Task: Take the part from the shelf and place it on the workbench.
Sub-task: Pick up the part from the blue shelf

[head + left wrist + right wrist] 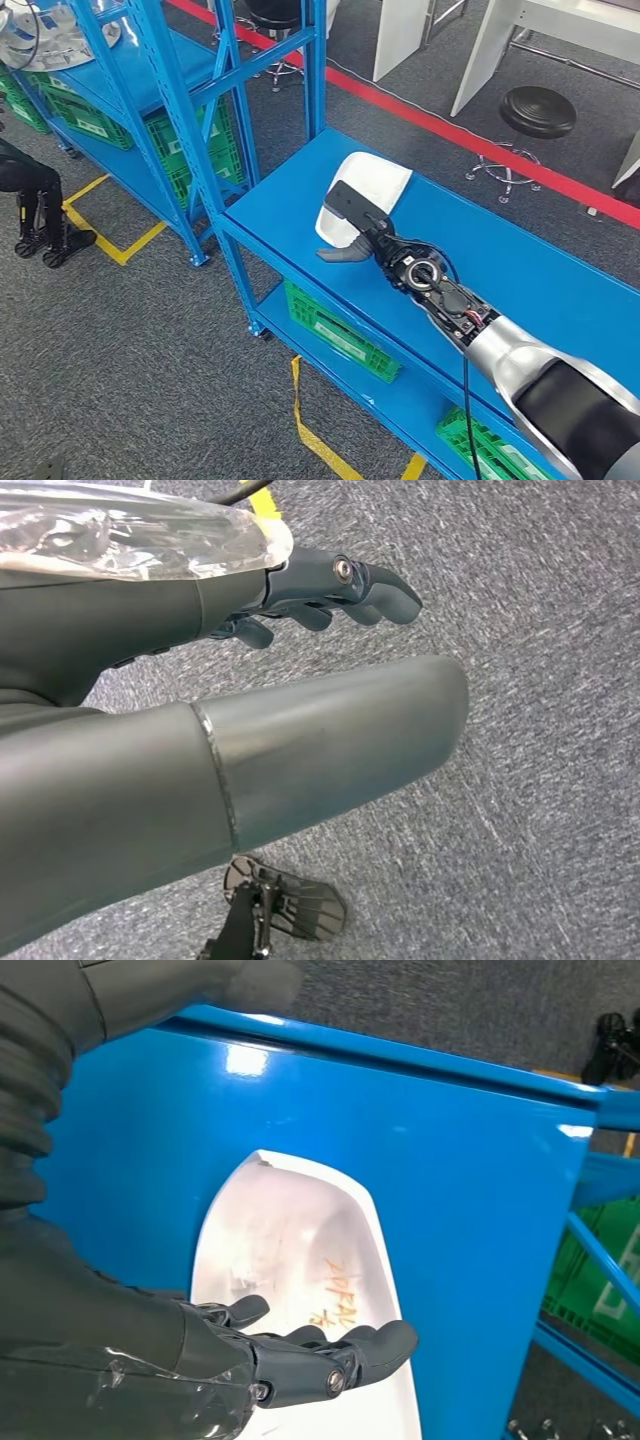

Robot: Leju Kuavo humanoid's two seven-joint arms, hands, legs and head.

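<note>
1. Right hand (361,235) is seen at the centre of the head view, stretched over the white part (370,190), with its fingers (340,1355) spread and nothing gripped; whether the part is touched cannot be told.
2. Left hand (332,595) is shown in the upper part of its wrist view, hanging above the grey carpet (528,780), fingers loosely extended and nothing held.
3. The white part is found lying flat on the blue shelf (483,250), near its left end, just right of centre in the head view.
4. Another blue shelf (151,90) is seen at the upper left, well apart from the part.
5. The placing is judged not yet done, since the part still rests on the shelf; grasping it, lifting it and placing it on the workbench appear to be left.
</note>
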